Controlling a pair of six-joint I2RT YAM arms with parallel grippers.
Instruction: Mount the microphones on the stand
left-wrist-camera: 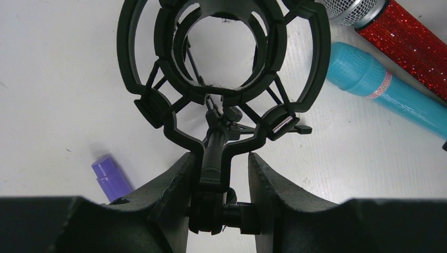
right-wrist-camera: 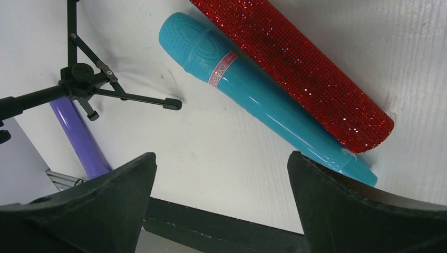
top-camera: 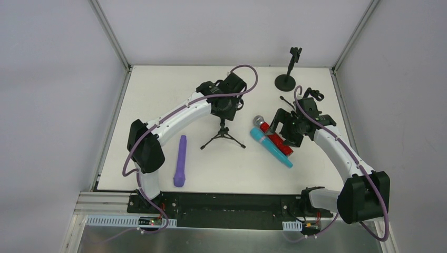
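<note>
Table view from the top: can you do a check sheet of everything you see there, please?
Surface: white table.
Job's things: purple microphone lies alone, left; cyan microphone and red microphone side by side, right; tripod stand upright, middle; round-base stand at back.
Clutter: another black stand, partly hidden behind right gripper.
Grippers: left gripper shut on tripod stand; right gripper open over that pair.
Cables: purple cables, hanging in loops.
Surroundings: grey walls, metal frame.

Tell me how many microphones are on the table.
3. The purple mic lies left of the tripod; the cyan mic and red mic lie side by side on its right. None seems hidden.
</note>
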